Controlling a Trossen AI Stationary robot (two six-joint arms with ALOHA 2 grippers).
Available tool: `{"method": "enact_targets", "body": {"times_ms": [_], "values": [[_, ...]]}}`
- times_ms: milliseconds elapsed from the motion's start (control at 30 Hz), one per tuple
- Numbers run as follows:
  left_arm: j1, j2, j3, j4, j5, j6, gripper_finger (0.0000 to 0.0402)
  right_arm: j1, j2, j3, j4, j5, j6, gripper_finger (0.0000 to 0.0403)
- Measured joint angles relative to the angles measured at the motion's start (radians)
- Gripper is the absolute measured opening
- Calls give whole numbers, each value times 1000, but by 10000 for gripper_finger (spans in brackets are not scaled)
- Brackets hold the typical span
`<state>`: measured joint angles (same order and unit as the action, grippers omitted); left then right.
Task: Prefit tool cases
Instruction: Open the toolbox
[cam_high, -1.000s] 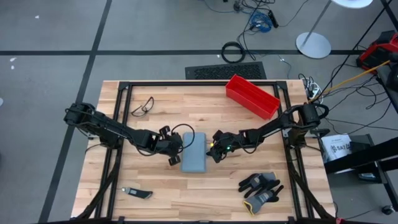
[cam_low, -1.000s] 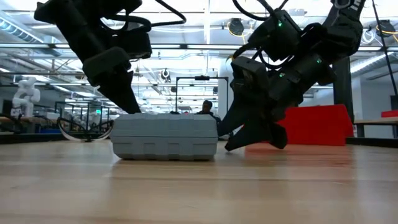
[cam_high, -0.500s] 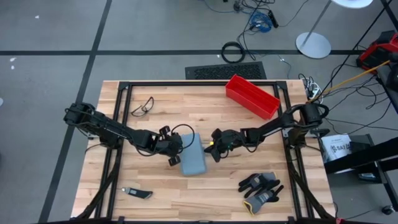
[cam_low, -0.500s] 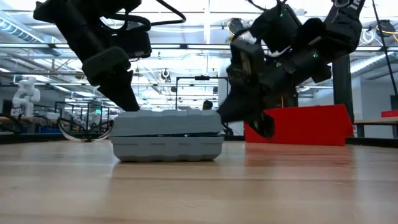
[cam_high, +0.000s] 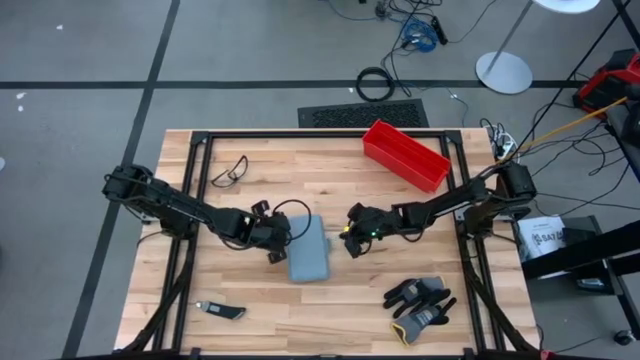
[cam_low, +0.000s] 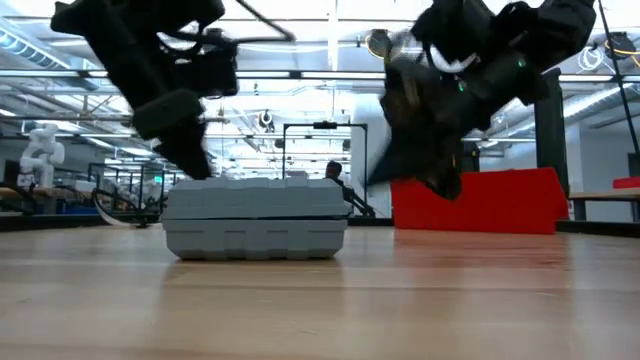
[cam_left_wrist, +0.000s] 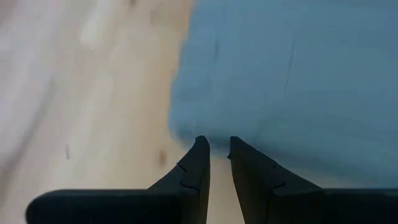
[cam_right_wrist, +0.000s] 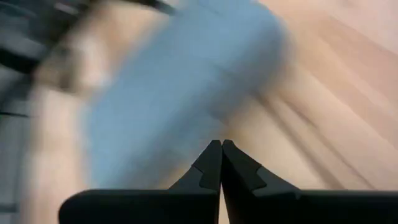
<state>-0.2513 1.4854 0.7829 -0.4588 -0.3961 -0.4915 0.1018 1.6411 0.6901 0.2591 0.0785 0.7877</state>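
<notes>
The grey-blue tool case (cam_high: 309, 250) lies flat and closed on the wooden table, a little askew; the low view shows it as a ribbed box (cam_low: 255, 218). My left gripper (cam_high: 281, 243) stands at the case's left long edge, its fingers a narrow gap apart with nothing between them (cam_left_wrist: 214, 146). My right gripper (cam_high: 349, 243) is shut and hangs above the table to the right of the case (cam_low: 443, 186), clear of it. My left gripper meets the top of the case's left long edge (cam_left_wrist: 189, 132) with its fingertips (cam_low: 196, 166). The fingers slant down from the table's left side. Nothing is pinched between them. The case rests with its whole underside on the table.
A red open bin (cam_high: 405, 155) stands at the far right. Safety glasses (cam_high: 229, 171) lie at the far left, black gloves (cam_high: 419, 303) at the near right, and a small dark tool (cam_high: 221, 311) at the near left. Bare wood lies in front of the case.
My right gripper has shut and gone up. The lid's right side was raised a crack half a second ago and is down again. The case has slid a little toward the left and turned slightly.
</notes>
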Motion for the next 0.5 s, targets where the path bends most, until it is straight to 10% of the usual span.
{"method": "enact_targets", "body": {"times_ms": [500], "values": [[-6,1,-7,-88,184,-106,68,24,187,2,258,29,23,1]]}}
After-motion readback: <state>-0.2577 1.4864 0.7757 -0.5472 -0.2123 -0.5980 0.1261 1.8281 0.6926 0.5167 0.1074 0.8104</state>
